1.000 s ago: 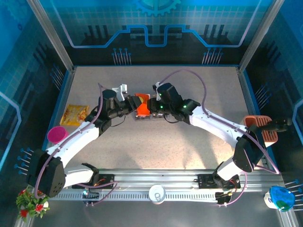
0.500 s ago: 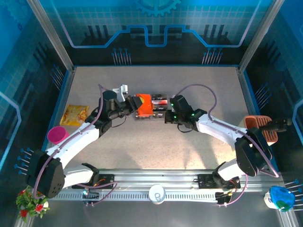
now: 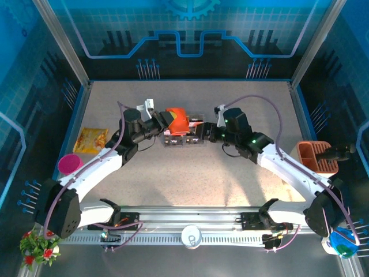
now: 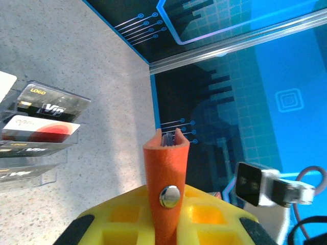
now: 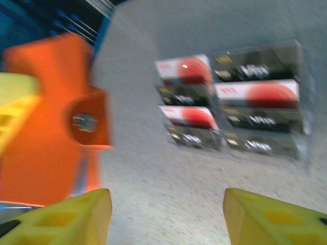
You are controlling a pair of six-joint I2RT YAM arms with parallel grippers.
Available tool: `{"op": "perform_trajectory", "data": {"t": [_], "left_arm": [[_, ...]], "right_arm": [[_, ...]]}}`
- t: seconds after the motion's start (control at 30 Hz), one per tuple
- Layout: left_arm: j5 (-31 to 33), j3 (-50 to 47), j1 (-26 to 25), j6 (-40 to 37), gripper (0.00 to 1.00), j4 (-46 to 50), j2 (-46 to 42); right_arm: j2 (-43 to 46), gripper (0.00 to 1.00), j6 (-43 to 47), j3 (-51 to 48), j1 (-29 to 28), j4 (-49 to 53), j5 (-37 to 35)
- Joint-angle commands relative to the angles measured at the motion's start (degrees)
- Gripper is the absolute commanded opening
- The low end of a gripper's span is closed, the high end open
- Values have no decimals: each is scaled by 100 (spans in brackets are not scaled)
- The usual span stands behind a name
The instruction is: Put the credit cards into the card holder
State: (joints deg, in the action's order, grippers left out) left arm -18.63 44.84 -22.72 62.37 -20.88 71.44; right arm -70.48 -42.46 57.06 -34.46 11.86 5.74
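Partly blurred credit cards (image 5: 230, 97), left tool (image 4: 164, 217) clamping card holder (image 4: 164, 158), right tool (image 5: 166, 214) wide.

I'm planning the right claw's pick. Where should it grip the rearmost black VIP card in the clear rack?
Likely its exposed upper edge, approached from above and pinched across its thin faces: the black VIP card leans in the clear rack, its lower part hidden behind the next tier.
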Motion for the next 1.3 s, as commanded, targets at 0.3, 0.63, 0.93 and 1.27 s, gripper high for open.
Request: {"op": "perform_trajectory", "data": {"t": [0.3, 0.63, 0.93, 1.27], "left_arm": [[-152, 245, 35, 627, 0, -799, 247], [-79, 247, 25, 841, 0, -958, 114], [-88, 280, -10, 997, 0, -1203, 221], [-53, 264, -46, 1098, 0, -1322, 231]], "right_arm": [[-897, 65, -204, 1102, -187, -835, 371], [-542, 47, -900, -145, 349, -1900, 576], [-465, 46, -1582, -894, 495, -2975, 875], [-599, 46, -2522, -1474, 620, -4349, 1139]]}}
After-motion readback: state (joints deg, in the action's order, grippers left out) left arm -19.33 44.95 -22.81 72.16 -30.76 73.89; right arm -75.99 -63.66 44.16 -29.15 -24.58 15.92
